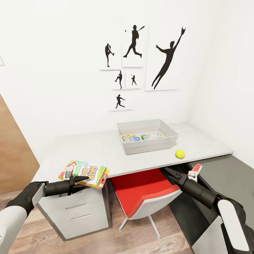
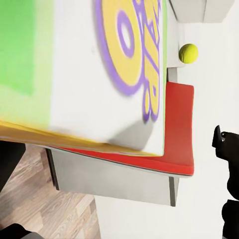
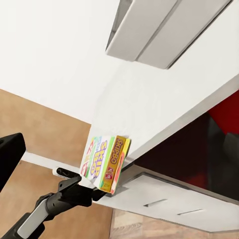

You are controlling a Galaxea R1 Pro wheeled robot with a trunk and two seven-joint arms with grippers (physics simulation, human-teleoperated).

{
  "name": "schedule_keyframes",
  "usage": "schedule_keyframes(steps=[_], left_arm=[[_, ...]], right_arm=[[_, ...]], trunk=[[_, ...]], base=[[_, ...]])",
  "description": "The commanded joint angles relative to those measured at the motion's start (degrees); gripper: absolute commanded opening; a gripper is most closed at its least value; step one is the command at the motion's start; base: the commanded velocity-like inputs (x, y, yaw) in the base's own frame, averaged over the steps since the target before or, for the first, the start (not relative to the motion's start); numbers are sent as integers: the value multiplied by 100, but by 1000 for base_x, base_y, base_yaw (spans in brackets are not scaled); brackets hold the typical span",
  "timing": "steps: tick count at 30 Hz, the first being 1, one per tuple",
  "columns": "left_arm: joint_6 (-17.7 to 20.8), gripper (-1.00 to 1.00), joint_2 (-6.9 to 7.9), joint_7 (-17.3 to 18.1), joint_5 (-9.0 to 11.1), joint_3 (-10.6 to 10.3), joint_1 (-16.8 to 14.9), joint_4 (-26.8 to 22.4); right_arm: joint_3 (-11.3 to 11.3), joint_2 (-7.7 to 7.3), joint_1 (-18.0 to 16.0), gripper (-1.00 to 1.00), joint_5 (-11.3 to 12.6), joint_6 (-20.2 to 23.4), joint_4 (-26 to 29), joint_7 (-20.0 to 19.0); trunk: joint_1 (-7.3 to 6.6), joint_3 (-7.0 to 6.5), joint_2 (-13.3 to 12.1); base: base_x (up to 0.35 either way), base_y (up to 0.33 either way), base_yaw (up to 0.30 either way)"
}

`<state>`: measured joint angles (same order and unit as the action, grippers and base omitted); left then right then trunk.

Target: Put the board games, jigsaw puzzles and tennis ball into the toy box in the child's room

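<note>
Carrying the Skip-Bo box (image 1: 85, 171) at lower left, our left gripper (image 1: 78, 182) has its jaws clenched on the near edge; it looks light, stiff and slick, so a flat-face pinch suits. Right gripper (image 1: 168, 172): jaws unclear. The tub (image 1: 147, 144) sits at centre on the table (image 1: 95, 148), ball (image 1: 180, 153) just right of it.

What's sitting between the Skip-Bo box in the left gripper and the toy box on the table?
Nothing visible blocks it. The left gripper holds the Skip-Bo box at the table's near left edge, and only bare tabletop lies between it and the toy box. The tennis ball sits off to the tub's right, out of that line.
</note>
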<state>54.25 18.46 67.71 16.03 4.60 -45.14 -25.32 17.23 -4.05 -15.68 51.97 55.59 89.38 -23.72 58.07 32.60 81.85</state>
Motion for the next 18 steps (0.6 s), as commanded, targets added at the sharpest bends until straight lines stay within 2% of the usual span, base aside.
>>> schedule_keyframes(steps=[1, 10, 18], left_arm=[[34, 100, 0, 11, 6, 6, -3, 1], [33, 100, 6, 14, 6, 6, -3, 1], [33, 100, 7, 14, 6, 6, -3, 1]], right_arm=[[9, 1, -5, 100, -37, 25, 0, -44], [9, 1, -5, 100, -37, 24, 0, -45], [8, 1, -5, 100, -35, 28, 0, -44]], trunk=[[0, 6, 3], [0, 6, 3], [0, 6, 3]], base=[[9, 0, 0], [100, 28, 0], [29, 6, 0]])
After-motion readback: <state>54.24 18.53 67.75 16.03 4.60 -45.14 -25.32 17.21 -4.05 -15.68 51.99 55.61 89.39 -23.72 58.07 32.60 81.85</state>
